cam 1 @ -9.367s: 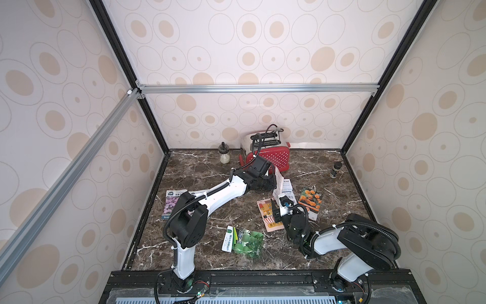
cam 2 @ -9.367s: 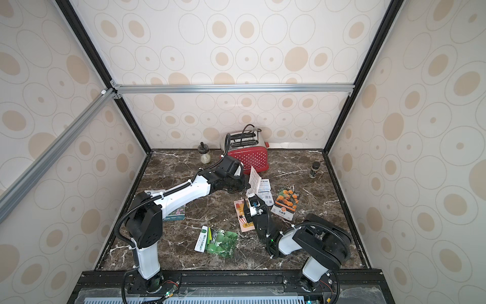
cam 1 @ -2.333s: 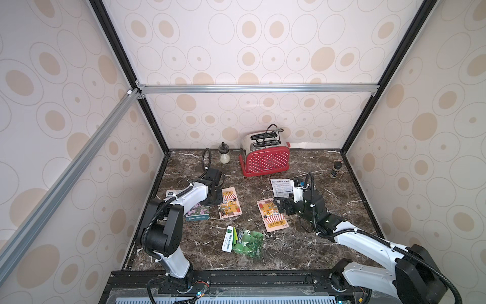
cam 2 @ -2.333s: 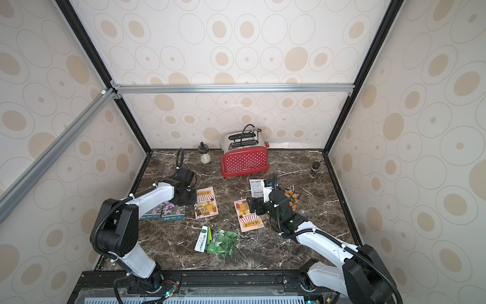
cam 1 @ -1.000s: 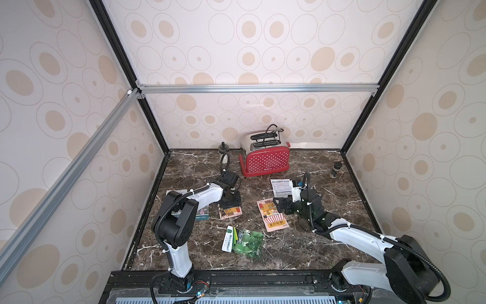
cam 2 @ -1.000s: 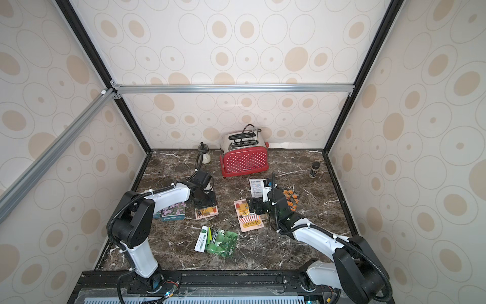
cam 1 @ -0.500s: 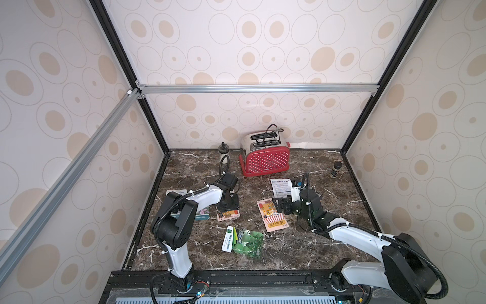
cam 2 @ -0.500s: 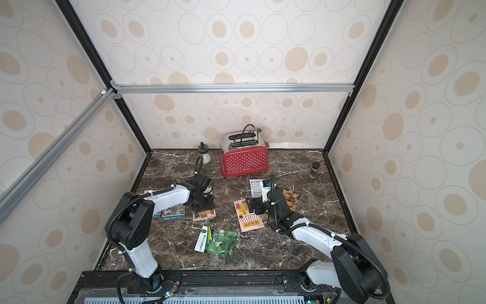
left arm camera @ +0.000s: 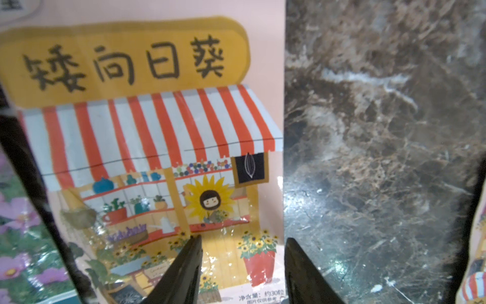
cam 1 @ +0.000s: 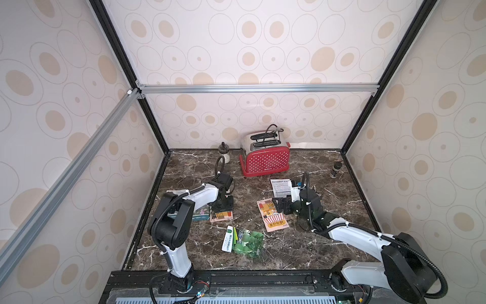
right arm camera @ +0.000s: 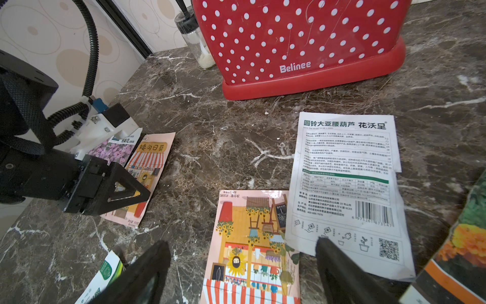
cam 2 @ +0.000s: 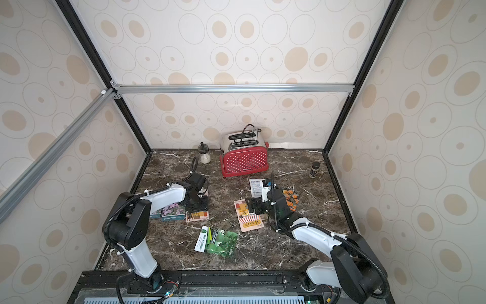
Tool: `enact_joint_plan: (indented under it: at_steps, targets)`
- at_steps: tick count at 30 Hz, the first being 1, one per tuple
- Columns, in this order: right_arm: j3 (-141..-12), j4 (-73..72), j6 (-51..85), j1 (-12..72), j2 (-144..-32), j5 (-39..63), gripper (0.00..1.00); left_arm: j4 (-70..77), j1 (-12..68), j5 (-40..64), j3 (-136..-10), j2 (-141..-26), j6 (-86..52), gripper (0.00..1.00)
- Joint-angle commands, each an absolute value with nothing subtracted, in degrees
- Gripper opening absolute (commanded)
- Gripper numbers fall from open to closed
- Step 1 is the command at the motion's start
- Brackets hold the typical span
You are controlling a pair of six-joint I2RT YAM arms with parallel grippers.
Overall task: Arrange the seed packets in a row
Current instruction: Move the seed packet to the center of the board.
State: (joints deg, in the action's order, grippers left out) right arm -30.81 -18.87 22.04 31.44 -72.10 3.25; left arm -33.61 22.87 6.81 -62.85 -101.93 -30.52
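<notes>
Left claw (left arm camera: 242, 239), parted and empty: hovering over edge of shop-drawing packet (left arm camera: 147, 147), apparently squaring it beside purple-flower packet (left arm camera: 13, 218) for row.

Polished dark-brown stone-look worktop (cam 1: 289, 252), veined in white, catches glare around glossy film-faced seed packets (cam 1: 247, 240): the shop-drawing packet (left arm camera: 157, 158) shows crinkled highlights across part of its print, while the white-backed packet (right arm camera: 347, 184) looks like thin, creased, duller paper. At twelve o'clock on the worktop, the toaster (cam 1: 265, 163) pairs shiny red dotted side panels with a bright metal top; at eleven o'clock stands a clear glass-like jar (cam 1: 225, 155). The left arm (cam 1: 202, 196) wears a smooth white plastic shell, its jaws matt black, its hose (right arm camera: 92, 52) ribbed black. The walls (cam 1: 263, 52) look matt; the frame rail (cam 1: 249, 88) is brushed metal.
</notes>
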Motion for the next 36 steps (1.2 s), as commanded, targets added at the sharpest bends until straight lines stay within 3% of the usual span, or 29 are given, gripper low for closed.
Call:
enact_joint_plan:
  at_steps: [1, 12, 29, 36]
  targets:
    - [-29.83, -19.89, 22.1, 31.12, -72.42, 3.78, 0.9, -35.86, 22.59, 5.93, -66.0, -101.42, -27.22, 0.53]
    - [-29.83, -19.82, 22.04, 31.18, -72.25, 3.55, 0.9, -42.21, 26.28, 4.67, -74.93, -100.54, -25.67, 0.59]
    - [-29.88, -19.91, 22.23, 31.18, -73.39, 4.04, 0.9, -38.65, 25.53, -1.62, -67.62, -99.45, -43.88, 0.57]
    - [-29.88, -19.95, 22.2, 31.17, -73.78, 4.13, 0.9, -37.78, 23.58, -2.49, -67.34, -101.17, -43.47, 0.57]
